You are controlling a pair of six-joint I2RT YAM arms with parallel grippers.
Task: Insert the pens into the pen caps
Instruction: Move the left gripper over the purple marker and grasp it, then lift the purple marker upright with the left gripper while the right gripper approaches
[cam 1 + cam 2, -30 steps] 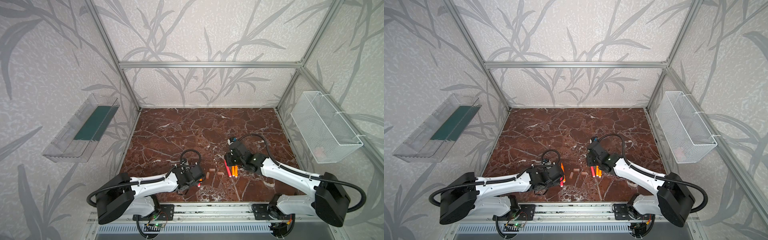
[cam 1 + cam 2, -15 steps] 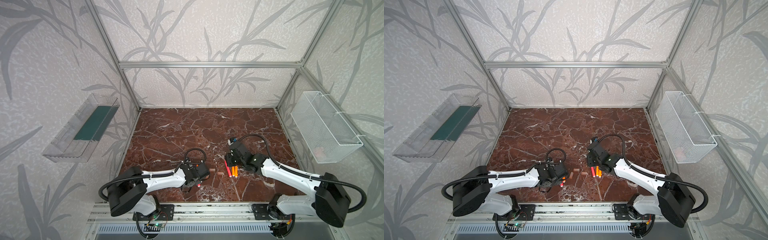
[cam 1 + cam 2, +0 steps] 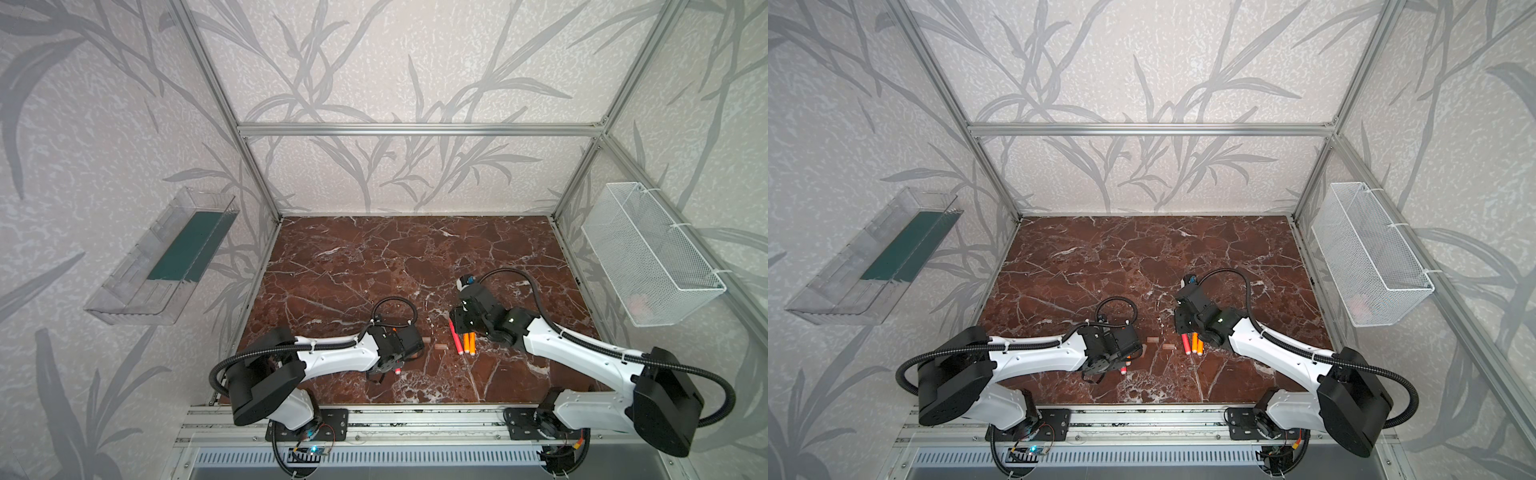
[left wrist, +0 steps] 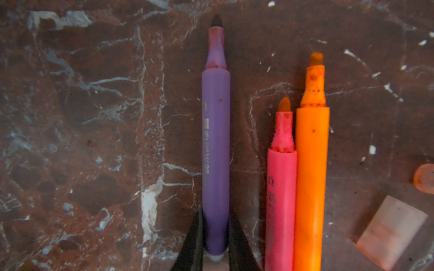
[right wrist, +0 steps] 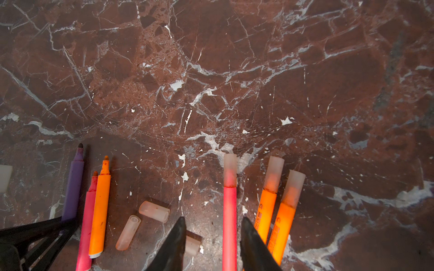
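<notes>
Left wrist view: the left gripper (image 4: 216, 225) is clamped narrow on the whitish rear end of the purple pen (image 4: 216, 140), which lies flat and uncapped on the marble table (image 4: 94, 117). Near it, apart from it, an uncapped pink pen (image 4: 280, 199) and an uncapped orange pen (image 4: 311, 176) lie touching along their lengths. In the right wrist view the right gripper (image 5: 213, 220) stands partly open over a capped pink pen (image 5: 229, 211), whose barrel shows between the jaws with a clear gap on one side; two capped orange pens (image 5: 266, 206) lie just beside it. Three loose caps (image 5: 153, 211) lie on the table between the capped pens and the uncapped ones, one partly hidden behind one of its fingers (image 5: 173, 246).
</notes>
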